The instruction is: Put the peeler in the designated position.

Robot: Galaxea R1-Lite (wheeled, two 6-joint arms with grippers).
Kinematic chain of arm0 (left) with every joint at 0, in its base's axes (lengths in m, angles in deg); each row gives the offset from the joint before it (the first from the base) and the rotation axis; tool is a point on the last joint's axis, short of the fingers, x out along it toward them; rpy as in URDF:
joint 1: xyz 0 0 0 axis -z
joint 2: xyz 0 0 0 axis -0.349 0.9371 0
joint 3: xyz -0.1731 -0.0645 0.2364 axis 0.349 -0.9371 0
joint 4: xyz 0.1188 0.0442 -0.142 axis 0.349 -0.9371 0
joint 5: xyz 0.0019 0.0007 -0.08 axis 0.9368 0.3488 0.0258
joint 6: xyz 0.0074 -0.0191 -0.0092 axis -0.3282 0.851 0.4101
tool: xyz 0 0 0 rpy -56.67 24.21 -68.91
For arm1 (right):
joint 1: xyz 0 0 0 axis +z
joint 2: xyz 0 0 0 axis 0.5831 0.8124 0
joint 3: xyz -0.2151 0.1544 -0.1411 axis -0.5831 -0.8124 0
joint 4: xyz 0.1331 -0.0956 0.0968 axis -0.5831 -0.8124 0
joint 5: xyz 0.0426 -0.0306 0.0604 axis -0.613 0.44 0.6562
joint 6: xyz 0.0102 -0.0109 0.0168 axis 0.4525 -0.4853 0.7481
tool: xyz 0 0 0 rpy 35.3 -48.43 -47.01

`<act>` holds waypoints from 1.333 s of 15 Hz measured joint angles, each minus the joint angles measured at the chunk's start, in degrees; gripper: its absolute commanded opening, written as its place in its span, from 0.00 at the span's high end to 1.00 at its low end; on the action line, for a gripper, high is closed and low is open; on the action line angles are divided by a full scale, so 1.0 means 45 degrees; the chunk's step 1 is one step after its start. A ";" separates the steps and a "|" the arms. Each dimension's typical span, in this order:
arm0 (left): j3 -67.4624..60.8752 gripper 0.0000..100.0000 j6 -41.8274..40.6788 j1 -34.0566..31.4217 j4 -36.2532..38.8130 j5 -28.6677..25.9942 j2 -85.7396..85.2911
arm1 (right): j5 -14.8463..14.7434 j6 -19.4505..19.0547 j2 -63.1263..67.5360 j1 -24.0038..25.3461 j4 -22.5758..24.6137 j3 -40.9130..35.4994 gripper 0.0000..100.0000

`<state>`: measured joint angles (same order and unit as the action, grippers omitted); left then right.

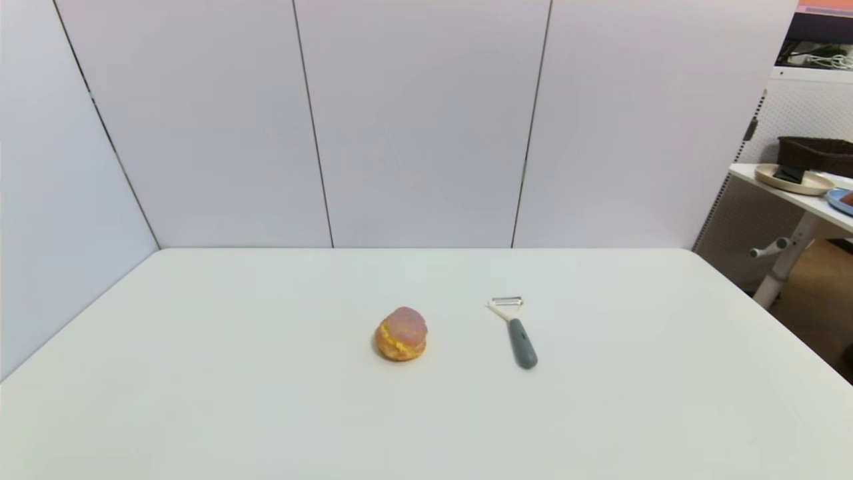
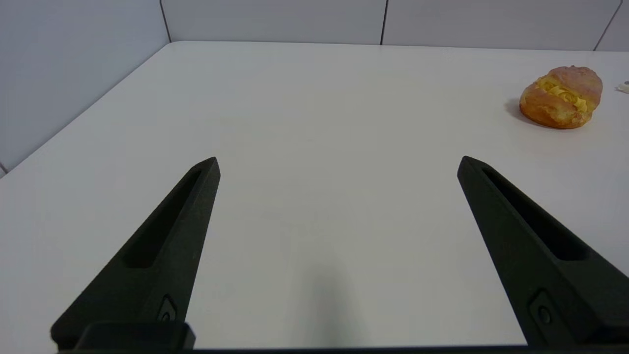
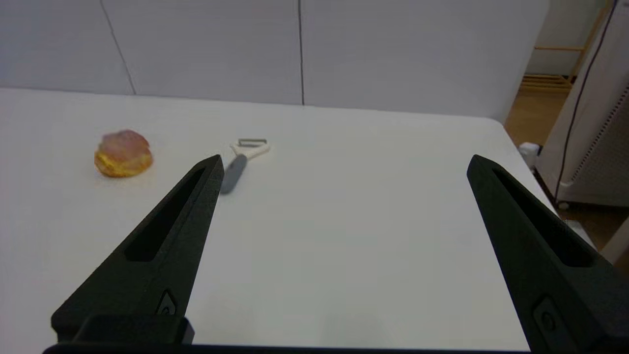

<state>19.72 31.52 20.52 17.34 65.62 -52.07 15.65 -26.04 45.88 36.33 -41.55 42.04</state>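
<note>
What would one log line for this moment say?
peeler: untouched on table, right of pastry | left tool: open, empty | right tool: open, empty

One peeler lay on the white bench, and one round pastry sat beside it, so two loose things in all. Two tools were in view, each through its own wrist camera: the left tool and the right tool, each with two black fingers spread wide apart.
</note>
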 measured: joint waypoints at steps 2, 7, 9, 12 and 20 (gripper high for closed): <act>0.0000 0.00 0.0000 0.0000 -0.0005 0.0000 0.0000 | 0.1108 0.0043 0.1661 0.0041 -0.0033 0.2243 0.00; 0.0000 0.00 0.0000 0.0000 0.0000 0.0000 0.0000 | 0.4483 0.0057 0.5613 0.0490 -0.0756 0.8355 0.00; 0.0000 0.00 0.0000 0.0000 0.0000 0.0000 0.0000 | 0.6388 0.0051 0.7144 0.0837 -0.1512 1.0720 0.00; 0.0000 0.00 -0.0005 0.0000 -0.0008 0.0000 0.0000 | 0.8300 0.0057 0.9690 0.1812 -0.2135 1.3634 0.00; 0.0000 0.00 0.0000 0.0000 0.0000 0.0000 0.0000 | 0.7645 -0.0152 1.6533 0.4286 -0.5505 1.9773 0.00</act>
<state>19.72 31.52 20.52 17.34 65.62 -52.07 50.05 -26.72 120.27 55.61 -66.32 131.02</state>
